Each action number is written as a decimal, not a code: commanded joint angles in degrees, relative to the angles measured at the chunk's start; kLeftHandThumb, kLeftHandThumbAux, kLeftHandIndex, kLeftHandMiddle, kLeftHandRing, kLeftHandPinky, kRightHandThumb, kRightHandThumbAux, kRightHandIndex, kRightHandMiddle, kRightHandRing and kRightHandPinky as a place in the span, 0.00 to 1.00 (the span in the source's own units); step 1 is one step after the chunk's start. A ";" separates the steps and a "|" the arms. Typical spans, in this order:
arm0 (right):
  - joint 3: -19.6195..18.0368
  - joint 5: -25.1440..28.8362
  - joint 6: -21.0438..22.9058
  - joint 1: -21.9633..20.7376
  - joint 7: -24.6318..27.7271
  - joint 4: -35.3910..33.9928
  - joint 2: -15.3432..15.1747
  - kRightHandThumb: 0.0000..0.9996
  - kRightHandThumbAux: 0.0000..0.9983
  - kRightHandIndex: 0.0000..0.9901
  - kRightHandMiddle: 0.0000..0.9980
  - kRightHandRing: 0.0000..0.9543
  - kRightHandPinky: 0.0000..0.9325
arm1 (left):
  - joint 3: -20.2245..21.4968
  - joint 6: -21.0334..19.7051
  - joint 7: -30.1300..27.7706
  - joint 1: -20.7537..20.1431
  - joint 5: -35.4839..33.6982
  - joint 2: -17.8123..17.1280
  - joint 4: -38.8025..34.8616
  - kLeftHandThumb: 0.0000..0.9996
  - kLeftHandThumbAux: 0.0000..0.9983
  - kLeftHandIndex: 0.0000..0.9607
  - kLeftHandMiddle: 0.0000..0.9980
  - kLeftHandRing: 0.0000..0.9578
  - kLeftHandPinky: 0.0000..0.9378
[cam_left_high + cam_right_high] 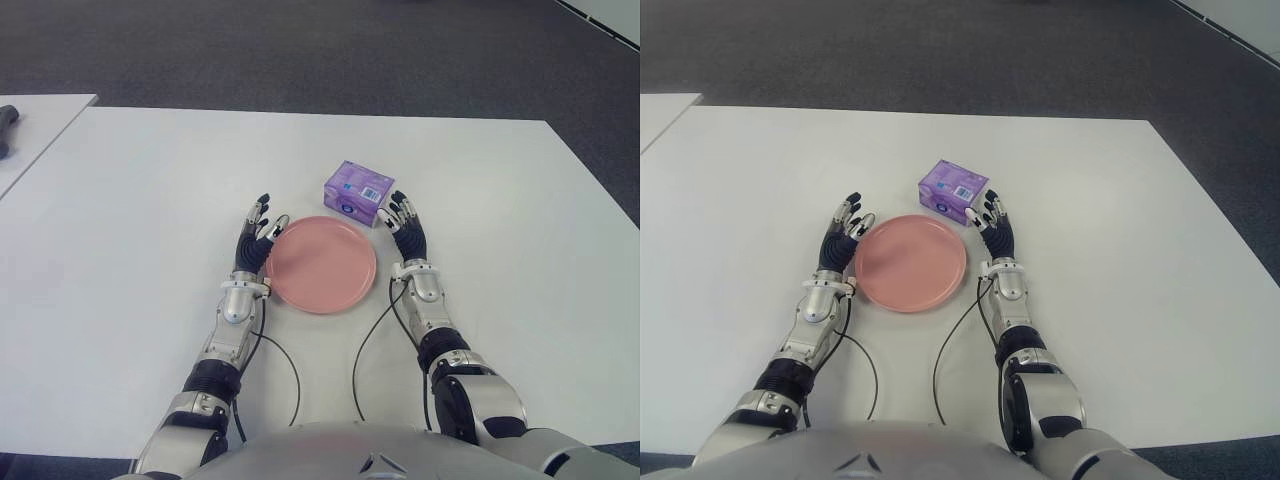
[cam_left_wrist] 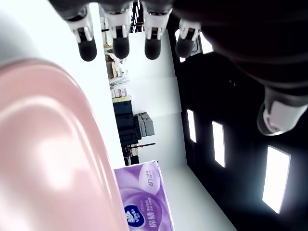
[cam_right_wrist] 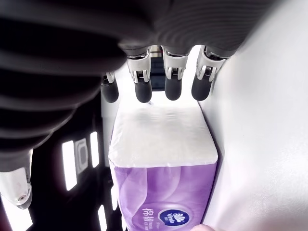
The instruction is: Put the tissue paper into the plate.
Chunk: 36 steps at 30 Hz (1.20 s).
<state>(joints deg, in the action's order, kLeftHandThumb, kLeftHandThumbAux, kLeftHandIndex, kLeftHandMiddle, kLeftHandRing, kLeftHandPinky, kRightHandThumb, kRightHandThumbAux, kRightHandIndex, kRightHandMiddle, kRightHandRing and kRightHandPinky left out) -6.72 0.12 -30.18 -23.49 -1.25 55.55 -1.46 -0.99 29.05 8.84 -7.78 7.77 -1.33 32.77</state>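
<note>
Purple tissue pack (image 1: 359, 193) beyond pink plate (image 1: 320, 264); right hand (image 1: 405, 226) spread, empty.

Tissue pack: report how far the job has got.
Nothing is done yet: the tissue pack sits on the table just beyond the plate, which holds nothing. In hand: the right hand is open beside the pack, not gripping it. The left hand shows open at the plate's left edge. Left: grasp, lift, set it in the plate.

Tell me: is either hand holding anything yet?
Nothing held. The right hand is open beside the tissue pack; the left hand is open left of the plate.
</note>
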 commanded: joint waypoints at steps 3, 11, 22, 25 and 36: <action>-0.49 0.67 4.60 4.14 -0.07 4.22 0.27 0.15 0.53 0.00 0.00 0.00 0.00 | 0.28 -0.75 0.47 0.09 -0.07 0.32 0.82 0.00 0.40 0.00 0.00 0.00 0.00; -0.59 0.75 4.68 3.66 -0.02 4.80 0.13 0.15 0.53 0.00 0.00 0.00 0.00 | 0.34 -0.79 0.32 -0.31 -0.24 0.34 1.49 0.00 0.40 0.00 0.00 0.00 0.00; -0.03 -12.57 8.58 -12.85 -15.28 -26.46 -4.09 0.09 0.50 0.00 0.00 0.00 0.00 | 0.40 -0.94 0.52 -0.56 -0.44 0.58 1.78 0.00 0.39 0.00 0.00 0.00 0.00; 0.10 -12.34 6.52 -14.07 -15.62 -25.31 -4.47 0.09 0.51 0.00 0.00 0.00 0.00 | 0.34 -0.49 0.57 -0.54 -0.35 0.58 1.85 0.00 0.39 0.00 0.00 0.00 0.00; 3.88 -13.84 3.38 -16.78 -14.60 -22.13 -6.96 0.10 0.53 0.00 0.00 0.00 0.00 | 0.64 -0.68 1.04 -0.54 -0.27 0.97 1.78 0.00 0.38 0.00 0.00 0.00 0.00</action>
<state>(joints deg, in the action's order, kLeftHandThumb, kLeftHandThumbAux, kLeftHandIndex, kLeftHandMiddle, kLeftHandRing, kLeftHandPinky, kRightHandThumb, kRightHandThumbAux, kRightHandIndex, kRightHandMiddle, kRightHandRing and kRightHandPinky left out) -4.24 -12.19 -27.31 -41.13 -15.27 30.58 -9.09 -0.72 29.00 9.11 -8.31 7.45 -0.54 33.86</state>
